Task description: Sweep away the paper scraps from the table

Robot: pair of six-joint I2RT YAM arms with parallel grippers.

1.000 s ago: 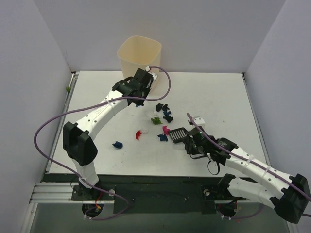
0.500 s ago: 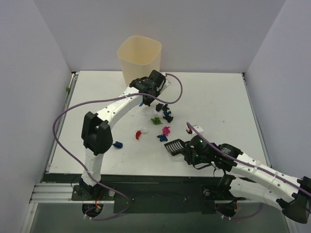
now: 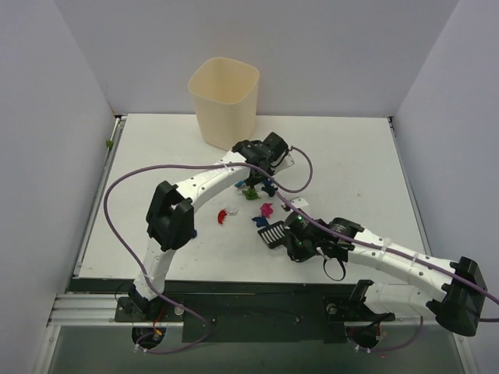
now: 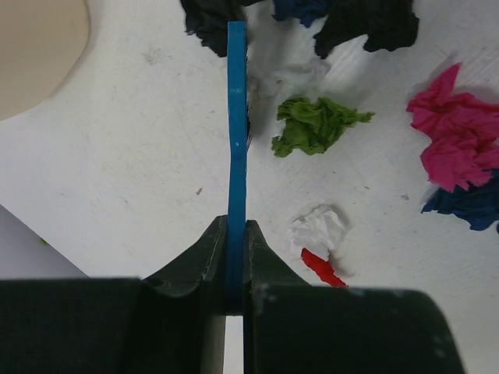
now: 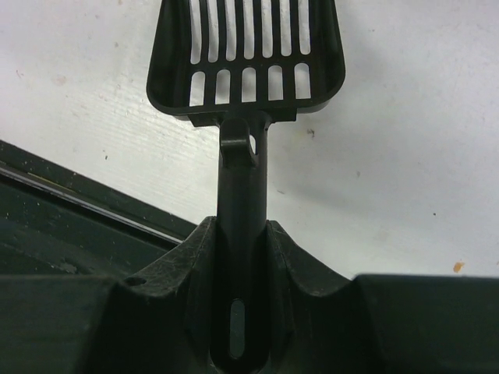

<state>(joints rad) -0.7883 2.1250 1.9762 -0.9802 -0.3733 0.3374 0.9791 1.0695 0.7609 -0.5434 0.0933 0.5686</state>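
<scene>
Clustered mid-tabletop on table (image 3: 351, 156): paper scraps (image 3: 267, 209). My left gripper (image 4: 236, 241) pinches blue brush (image 4: 236, 117); right gripper (image 5: 242, 257) pinches black scoop (image 5: 248, 62) by handle. I judge wads featherlight, soft, prone to skitter: no pinching, I'd nudge low with bristles toward scoop mouth.

The bin (image 3: 224, 101) stands at the far edge of the table (image 3: 351, 156), left of centre. The paper scraps (image 3: 267, 209) lie clustered mid-table, nearer than the bin. The brush (image 4: 236, 117), clamped in the left gripper (image 4: 236, 234), sits at the cluster's far side. The scoop (image 3: 271, 233), clamped in the right gripper (image 5: 242, 234), lies at its near side.
</scene>
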